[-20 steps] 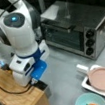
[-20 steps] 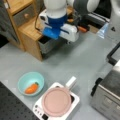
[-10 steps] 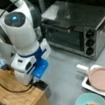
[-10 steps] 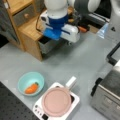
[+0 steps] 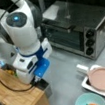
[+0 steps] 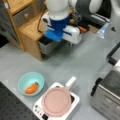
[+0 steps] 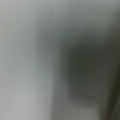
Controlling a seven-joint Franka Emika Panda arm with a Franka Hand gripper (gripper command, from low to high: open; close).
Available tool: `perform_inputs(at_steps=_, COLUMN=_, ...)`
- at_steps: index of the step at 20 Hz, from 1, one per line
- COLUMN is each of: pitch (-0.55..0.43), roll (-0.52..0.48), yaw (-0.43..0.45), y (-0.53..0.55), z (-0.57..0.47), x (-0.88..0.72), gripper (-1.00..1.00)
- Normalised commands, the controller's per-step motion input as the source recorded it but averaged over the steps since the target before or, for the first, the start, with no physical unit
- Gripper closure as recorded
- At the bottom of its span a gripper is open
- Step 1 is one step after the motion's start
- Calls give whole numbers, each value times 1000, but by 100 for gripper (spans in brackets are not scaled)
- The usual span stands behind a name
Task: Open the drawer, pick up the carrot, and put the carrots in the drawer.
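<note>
While gripper (image 5: 37, 80) at drawer (image 6: 48, 46), carrot (image 6: 31, 88) in bowl (image 6: 23, 79)

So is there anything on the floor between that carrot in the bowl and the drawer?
Nothing visible. The carrot lies in the blue bowl; bare grey surface separates it from the drawer, where the gripper sits.

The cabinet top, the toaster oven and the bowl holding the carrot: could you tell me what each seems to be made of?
The cabinet top looks like light wood with a matte finish and faint grain. The toaster oven seems brushed metal, its silver top showing soft reflections. The bowl is smooth pale teal, probably plastic, possibly ceramic. The carrot in it looks like plastic, evenly bright orange.
</note>
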Motion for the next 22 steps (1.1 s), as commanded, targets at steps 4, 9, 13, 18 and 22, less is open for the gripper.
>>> perform_inputs(at_steps=4, pitch=-139, roll=66, yaw=-149, y=322, z=-150, x=-60, gripper=-100)
perform_inputs(at_steps=9, pitch=-149, roll=59, yaw=-159, y=301, z=-133, x=-62, gripper=-100)
perform_inputs(at_steps=13, pitch=-158, roll=62, yaw=-187, y=321, z=-131, x=-57, gripper=-100)
perform_inputs(at_steps=18, pitch=-158, roll=64, yaw=-191, y=344, z=-133, x=-69, gripper=-100)
perform_inputs(at_steps=22, pitch=-162, roll=66, yaw=-186, y=345, z=-129, x=-82, gripper=-100)
